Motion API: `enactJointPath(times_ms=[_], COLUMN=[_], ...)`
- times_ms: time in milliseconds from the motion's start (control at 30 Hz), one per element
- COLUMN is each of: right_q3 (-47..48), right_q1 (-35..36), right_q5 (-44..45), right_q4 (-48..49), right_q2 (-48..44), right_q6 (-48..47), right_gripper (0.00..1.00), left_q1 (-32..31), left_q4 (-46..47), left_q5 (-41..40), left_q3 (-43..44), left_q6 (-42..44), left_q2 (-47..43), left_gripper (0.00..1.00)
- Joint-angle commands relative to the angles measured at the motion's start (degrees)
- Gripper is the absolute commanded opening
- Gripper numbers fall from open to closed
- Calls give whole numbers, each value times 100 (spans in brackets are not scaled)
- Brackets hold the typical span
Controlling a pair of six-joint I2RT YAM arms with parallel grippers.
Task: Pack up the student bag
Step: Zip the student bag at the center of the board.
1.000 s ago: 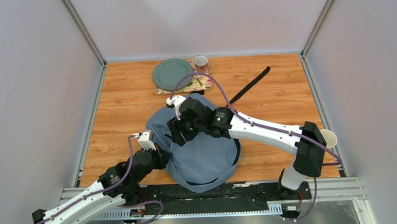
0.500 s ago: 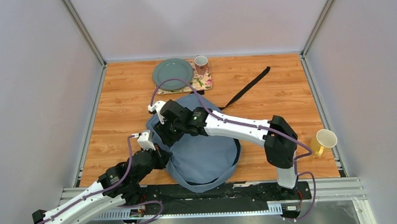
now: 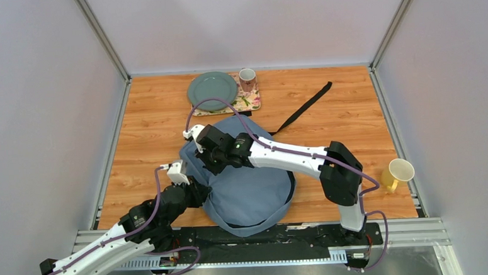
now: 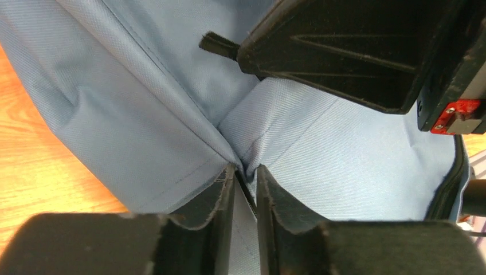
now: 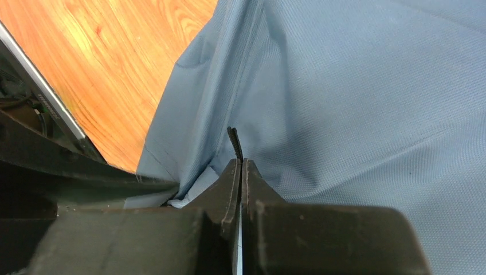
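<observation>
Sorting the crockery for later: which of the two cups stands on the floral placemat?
The white patterned mug beside the grey-green plate; the yellow cup stands far from it, at the right edge.

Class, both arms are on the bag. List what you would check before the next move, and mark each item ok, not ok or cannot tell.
1. Left gripper pinching a fold of the bag: ok.
2. Right gripper shut on the black tab at the bag's seam: ok.
3. The two grippers close together but not touching: ok.
4. Bag's opening ready for packing: cannot tell, no view shows an opening.
5. Yellow cup upright and apart from the right arm: ok.
</observation>
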Motion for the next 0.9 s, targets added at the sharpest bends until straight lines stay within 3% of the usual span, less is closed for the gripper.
enactJointPath(times_ms=[0, 67, 233, 633, 867], right_q3=[-263, -404, -931, -1494, -1591], right_q1=[18, 26, 26, 17, 9], right_q5=[208, 260, 550, 1491, 1342], right_q4=[284, 398, 698, 1225, 1269], right_q2=[-292, -440, -827, -1618, -1707], right_q6=[127, 206, 558, 1375, 1534], right_gripper=[0, 0, 0, 0, 0], left_q1=[22, 30, 22, 30, 30], left_q4=[25, -63, -423, 7, 665], left_q5=[-351, -456, -668, -369, -123], left_q3=[248, 371, 653, 794, 671], left_q6=[-21, 23, 164, 349, 559], left_q2=[41, 24, -47, 920, 867], left_gripper=[38, 53, 65, 67, 67])
